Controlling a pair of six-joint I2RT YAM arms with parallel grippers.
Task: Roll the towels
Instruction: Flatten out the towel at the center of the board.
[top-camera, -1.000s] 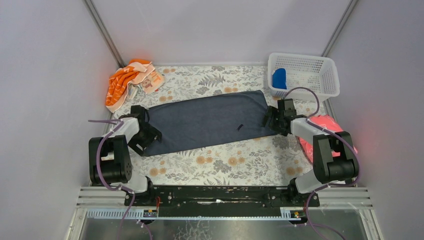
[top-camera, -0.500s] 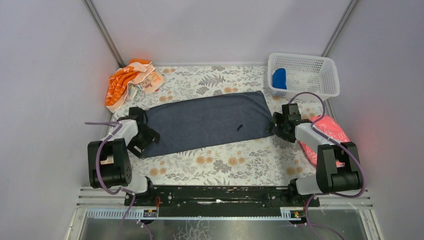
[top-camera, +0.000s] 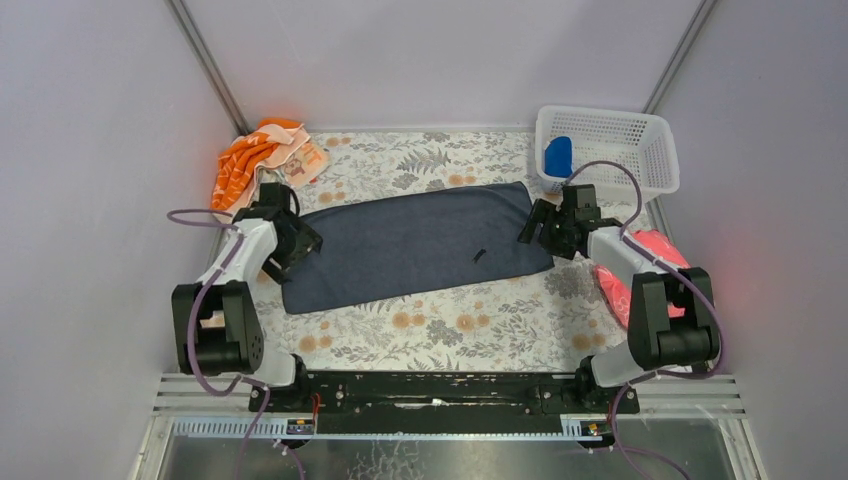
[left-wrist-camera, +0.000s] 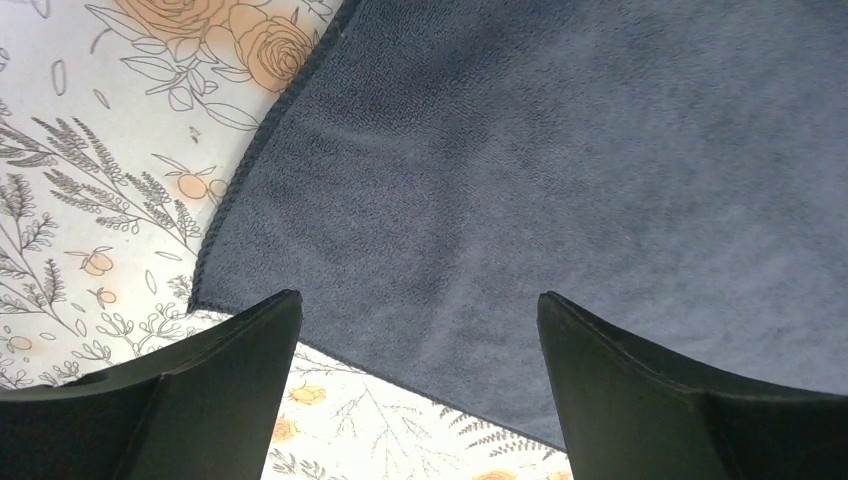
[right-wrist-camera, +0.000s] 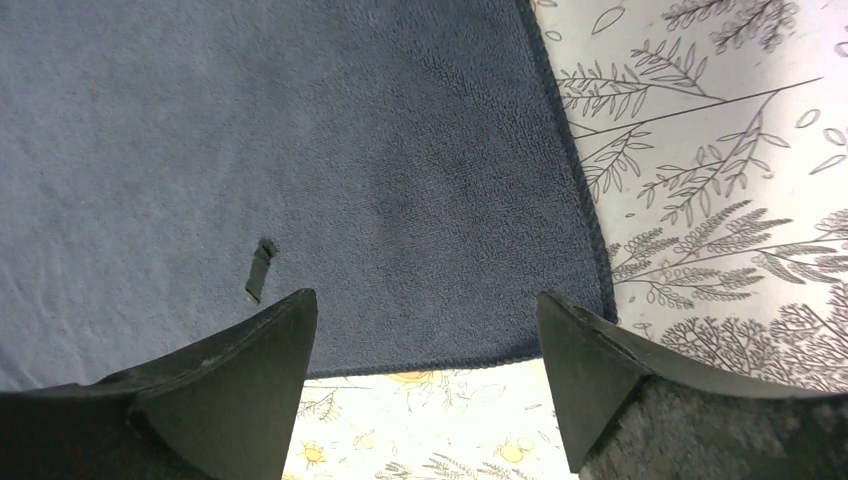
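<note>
The flat dark slate-grey cloth towel (top-camera: 415, 245) is lying spread and slightly slanted across the floral-printed table cover (top-camera: 440, 325). The left gripper (top-camera: 297, 240) is hovering over the towel's left short edge with its 2 fingers wide apart, gripping nothing. The right gripper (top-camera: 538, 226) is standing equally agape and empty over the right short edge. Bare cover is showing along both long edges. Just behind the right gripper, a white plastic mesh basket (top-camera: 655, 165) is holding the bright blue towel (top-camera: 558, 156). A bunched orange-and-white cloth (top-camera: 255, 165) is crowding the far-left corner.
</note>
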